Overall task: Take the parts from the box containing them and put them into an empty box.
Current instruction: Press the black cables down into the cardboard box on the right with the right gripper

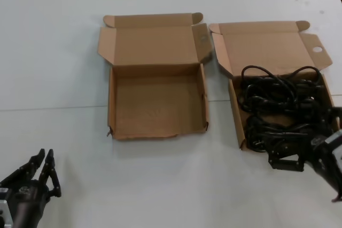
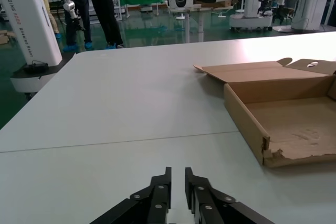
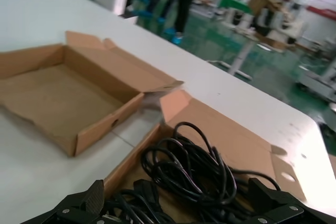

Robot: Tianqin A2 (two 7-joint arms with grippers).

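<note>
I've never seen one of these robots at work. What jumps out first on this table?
Two open cardboard boxes sit side by side on the white table. The right box holds a tangle of black power cables; the left box, with a ragged front wall, holds nothing. The right gripper hangs open at the front edge of the cable box, while the left gripper waits slightly open at the near left corner.

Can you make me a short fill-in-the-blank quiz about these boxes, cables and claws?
1. The black cables lie in the box on the robot's ____ side.
2. The box with the torn front wall is ____.
3. The left claw has its fingers ____.
4. The right claw is at the ____ edge of the cable box.

Missing words: right; empty; apart; front
</note>
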